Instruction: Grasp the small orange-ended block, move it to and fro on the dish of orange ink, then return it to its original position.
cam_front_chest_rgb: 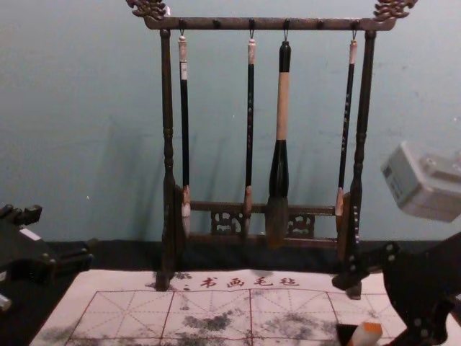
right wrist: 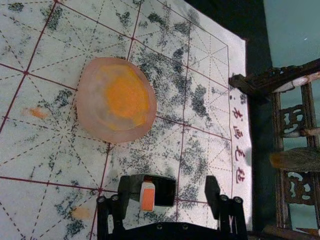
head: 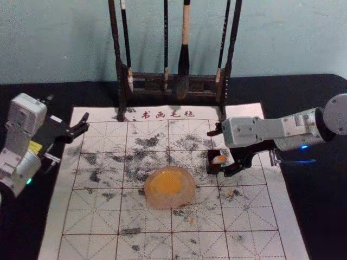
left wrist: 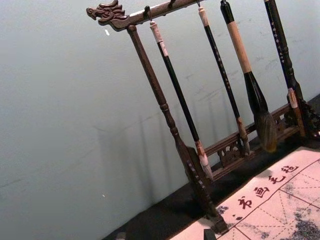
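Block (right wrist: 148, 196), partly out of chest view, near right end effector (head: 218, 153)

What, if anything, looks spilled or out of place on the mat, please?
Orange smudges mark the mat outside the dish, which suggests drips or stray dabs. Black stains spot the mat too, perhaps from older use. The dish itself looks upright.
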Available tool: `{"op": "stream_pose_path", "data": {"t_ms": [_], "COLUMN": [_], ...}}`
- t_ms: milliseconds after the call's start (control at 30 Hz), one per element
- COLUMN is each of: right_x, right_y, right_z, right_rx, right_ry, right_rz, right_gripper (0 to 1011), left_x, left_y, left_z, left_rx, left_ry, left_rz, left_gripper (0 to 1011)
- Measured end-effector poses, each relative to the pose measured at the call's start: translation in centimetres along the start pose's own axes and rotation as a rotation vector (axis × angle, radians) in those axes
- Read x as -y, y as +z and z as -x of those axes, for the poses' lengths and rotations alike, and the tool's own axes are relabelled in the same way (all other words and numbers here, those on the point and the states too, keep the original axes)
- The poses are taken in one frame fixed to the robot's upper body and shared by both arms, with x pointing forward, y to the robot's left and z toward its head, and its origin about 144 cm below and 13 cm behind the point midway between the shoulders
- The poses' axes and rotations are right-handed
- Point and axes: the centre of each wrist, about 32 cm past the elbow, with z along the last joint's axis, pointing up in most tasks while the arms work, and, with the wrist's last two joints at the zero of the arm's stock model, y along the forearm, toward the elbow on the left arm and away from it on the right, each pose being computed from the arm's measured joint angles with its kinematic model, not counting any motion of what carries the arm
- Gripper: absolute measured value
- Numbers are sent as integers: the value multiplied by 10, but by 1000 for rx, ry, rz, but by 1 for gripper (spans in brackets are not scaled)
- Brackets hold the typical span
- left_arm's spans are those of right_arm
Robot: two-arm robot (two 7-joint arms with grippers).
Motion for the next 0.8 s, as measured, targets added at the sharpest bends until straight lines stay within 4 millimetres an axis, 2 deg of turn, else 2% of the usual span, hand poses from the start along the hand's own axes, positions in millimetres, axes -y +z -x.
{"op": "stream_pose_path", "data": {"t_ms": [100,300,333,400,533,567,667,700,767,800], "right_x": [0,0,0,0,0,0,0,0,0,0], "right_y": [0,0,0,0,0,0,0,0,0,0], "right_z": [0,0,0,0,0,0,0,0,0,0], "right_rx": [0,-1,-1,-1,-1,-1,-1,-1,-1,-1], "right_ry": [0,0,0,0,0,0,0,0,0,0], "right_rz": [0,0,0,0,1,1,1,1,1,1], "right_gripper": [927,763,707,678,544,484,421,362,332,257], "left_x": [0,0,0,0,0,0,0,0,0,0], "left_y": [0,0,0,0,0,0,0,0,0,0], "left_z": [0,0,0,0,0,0,0,0,0,0], "left_rx": [0,0,0,0,0,0,0,0,0,0], "left_ry": [0,0,0,0,0,0,0,0,0,0], "left_rz": [0,0,0,0,0,0,0,0,0,0], "left_gripper": [1001,1001,1001,1001,1001,1001,1001,1001,1001,1001]}}
